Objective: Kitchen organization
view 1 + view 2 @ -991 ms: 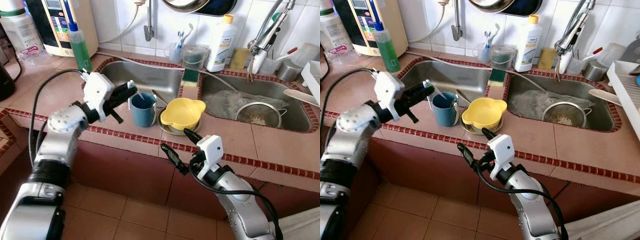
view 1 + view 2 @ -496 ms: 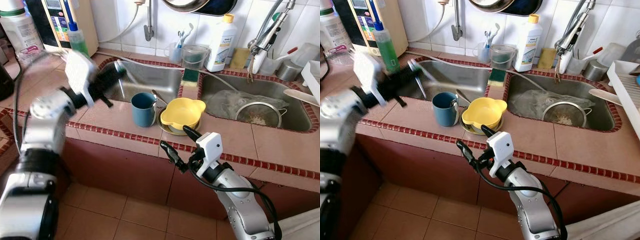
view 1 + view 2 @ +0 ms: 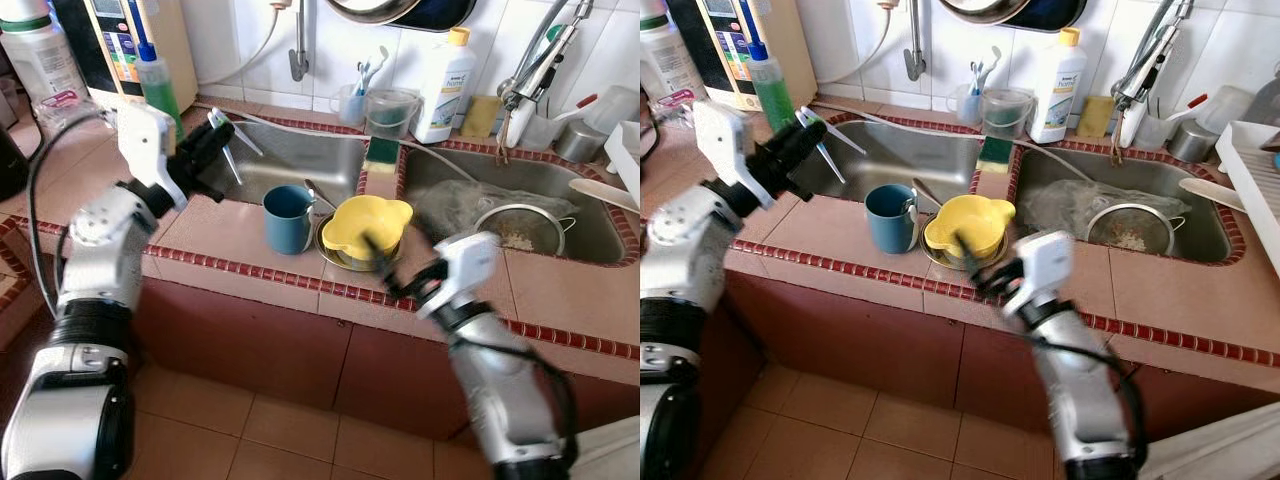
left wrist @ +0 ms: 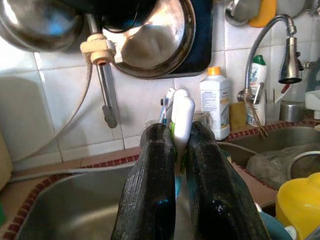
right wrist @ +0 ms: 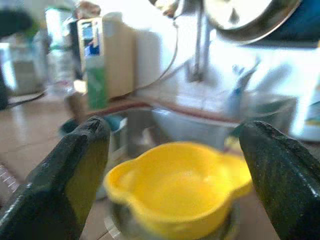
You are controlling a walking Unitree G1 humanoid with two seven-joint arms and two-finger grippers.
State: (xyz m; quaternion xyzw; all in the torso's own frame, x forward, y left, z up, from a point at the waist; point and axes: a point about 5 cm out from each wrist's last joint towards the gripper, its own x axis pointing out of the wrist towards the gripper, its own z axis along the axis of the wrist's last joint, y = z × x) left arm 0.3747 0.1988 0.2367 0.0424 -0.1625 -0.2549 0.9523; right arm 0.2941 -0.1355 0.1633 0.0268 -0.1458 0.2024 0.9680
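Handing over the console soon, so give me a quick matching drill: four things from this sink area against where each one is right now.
Things:
1. toothbrush
2. blue cup
3. yellow bowl
4. strainer

Places:
A. in the right-hand sink basin
B. on the counter, in front of the open fingers of the right gripper
C. clamped in the left gripper
D. on the counter, beside the bowl on the robot's left

Pairs: 1-C, 2-D, 3-B, 4-A

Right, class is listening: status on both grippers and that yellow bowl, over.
Left gripper shut on toothbrush, above left sink. Right gripper open, facing yellow bowl on counter. Blue cup beside bowl; utensil handle between.
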